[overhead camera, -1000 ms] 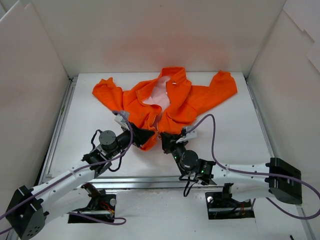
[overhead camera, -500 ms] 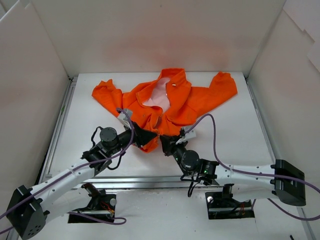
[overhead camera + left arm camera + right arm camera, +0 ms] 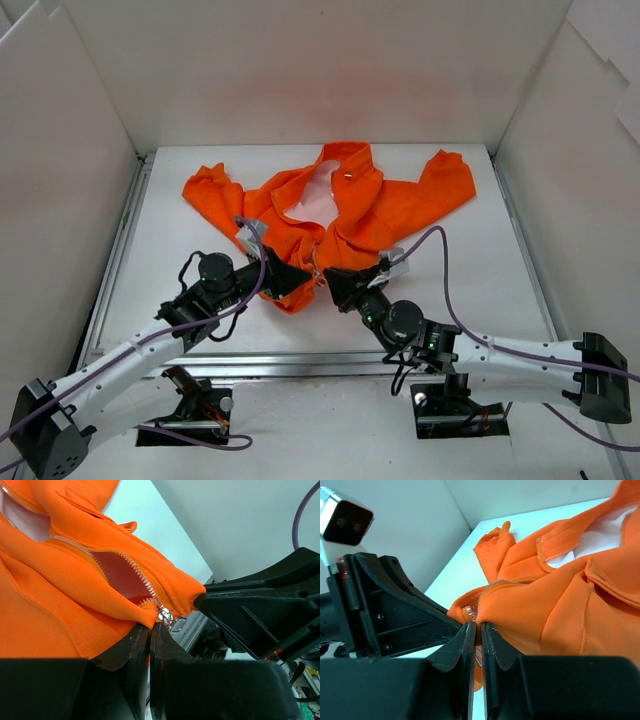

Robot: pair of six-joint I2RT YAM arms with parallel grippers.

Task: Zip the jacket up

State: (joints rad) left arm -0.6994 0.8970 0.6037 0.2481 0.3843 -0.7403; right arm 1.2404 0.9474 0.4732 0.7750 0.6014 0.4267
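The orange jacket (image 3: 340,205) lies spread on the white table, collar toward the back, pink lining showing at the open front. My left gripper (image 3: 300,277) is shut on the left front panel's bottom hem beside the zipper end (image 3: 150,625). My right gripper (image 3: 328,277) is shut on the right front panel's bottom hem (image 3: 479,625). The two grippers meet tip to tip at the hem. The silver zipper teeth (image 3: 142,580) run up from there, open, and the metal slider (image 3: 166,615) sits at the bottom. The jacket also fills the right wrist view (image 3: 560,600).
White walls enclose the table on three sides (image 3: 60,180). A metal rail (image 3: 300,362) runs along the near edge just below the grippers. Purple cables (image 3: 440,290) loop over both arms.
The left gripper has shifted slightly toward the near edge, pulling the jacket's bottom hem with it. The right arm has swung further right. The sleeves lie where they were.
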